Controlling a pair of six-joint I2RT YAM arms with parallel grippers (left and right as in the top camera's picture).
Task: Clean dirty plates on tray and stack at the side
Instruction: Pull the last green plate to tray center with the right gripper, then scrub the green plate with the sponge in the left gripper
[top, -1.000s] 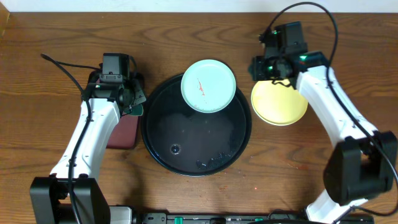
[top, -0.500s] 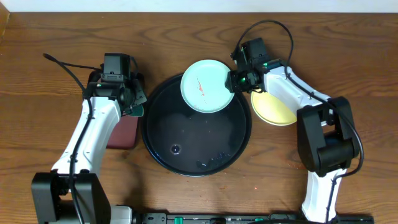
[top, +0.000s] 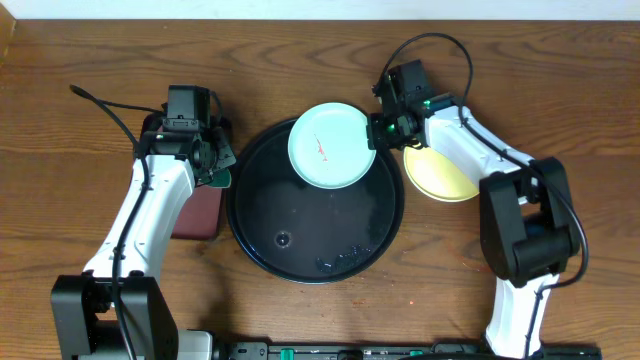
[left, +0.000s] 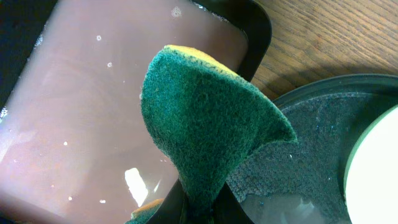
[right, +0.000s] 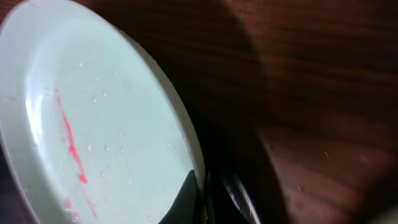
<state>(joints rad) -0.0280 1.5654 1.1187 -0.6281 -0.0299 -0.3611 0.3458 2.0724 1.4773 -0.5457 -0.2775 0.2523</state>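
A pale mint-green plate (top: 331, 145) with a thin red smear sits tilted over the back rim of the large round black tray (top: 300, 230). My right gripper (top: 378, 135) is shut on the plate's right rim; the wrist view shows the plate (right: 93, 124) with the rim pinched between the fingers (right: 202, 199). A pale yellow plate (top: 445, 175) lies on the bare wood table (top: 560, 90) right of the tray, partly under the right arm. My left gripper (top: 212, 165) is shut on a green sponge (left: 205, 124) at the tray's left edge. A third plate is not visible.
A rectangular black-rimmed tray (left: 112, 106) with a wet maroon inside lies left of the round tray, under the left arm (top: 200, 215). The round tray's floor shows water drops. Cables run behind both arms.
One second ago the right gripper was over the yellow plate; it moved left to the mint plate's rim and closed on it. The plate shifted slightly toward the front. The left arm has not moved.
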